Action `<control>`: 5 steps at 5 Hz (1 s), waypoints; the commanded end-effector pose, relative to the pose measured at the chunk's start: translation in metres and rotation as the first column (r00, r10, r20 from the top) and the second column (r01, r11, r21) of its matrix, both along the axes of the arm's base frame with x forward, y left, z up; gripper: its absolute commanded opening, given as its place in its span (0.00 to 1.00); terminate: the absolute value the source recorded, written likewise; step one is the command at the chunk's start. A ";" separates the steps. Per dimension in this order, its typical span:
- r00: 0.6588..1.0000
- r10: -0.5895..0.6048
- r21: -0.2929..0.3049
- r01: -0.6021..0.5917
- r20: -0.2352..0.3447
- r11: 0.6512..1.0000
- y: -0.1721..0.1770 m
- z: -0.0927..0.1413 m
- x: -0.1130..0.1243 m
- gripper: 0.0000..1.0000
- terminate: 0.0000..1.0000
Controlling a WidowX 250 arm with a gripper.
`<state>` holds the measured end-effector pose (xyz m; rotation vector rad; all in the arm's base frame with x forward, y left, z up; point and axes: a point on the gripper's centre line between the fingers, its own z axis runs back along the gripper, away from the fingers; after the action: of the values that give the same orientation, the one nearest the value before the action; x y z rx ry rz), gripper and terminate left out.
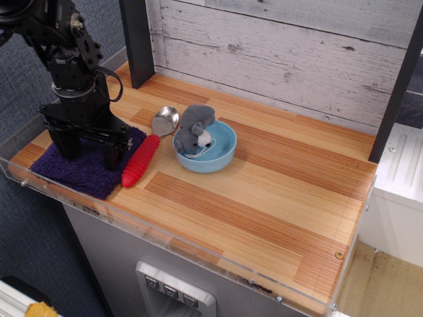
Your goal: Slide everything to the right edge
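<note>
Pressing down on the purple towel (84, 165) at the surface's (264, 211) left end, I have the end effector (90, 150) spread wide, both fingers planted in the cloth. Spoon (147, 150), bowl (215, 150) and plush mouse (196, 129) lie just right of it. Next I judge a steady rightward drag toward the right edge (362, 231), sweeping them along.

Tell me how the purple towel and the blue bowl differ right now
The purple towel lies flat and soft at the table's left end; the light blue bowl is rigid, round and stands nearer the middle. The open gripper presses its fingers down on the towel, while the bowl is untouched. The bowl holds a grey plush mouse; the towel carries nothing else. Both are far from the right edge.
</note>
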<state>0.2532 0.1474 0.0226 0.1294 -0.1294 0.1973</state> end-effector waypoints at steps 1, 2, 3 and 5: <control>1.000 0.004 0.015 -0.004 0.005 1.000 0.002 -0.013 0.012 1.00 0.00; 1.000 -0.001 -0.015 0.001 -0.013 1.000 -0.003 -0.021 0.013 1.00 0.00; 0.999 -0.032 -0.045 0.031 -0.013 0.998 -0.019 -0.021 0.013 1.00 0.00; 0.987 -0.161 -0.091 0.160 -0.006 0.983 -0.075 -0.019 0.016 1.00 0.00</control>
<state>0.2799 0.0836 0.0109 0.0475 -0.1573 0.0605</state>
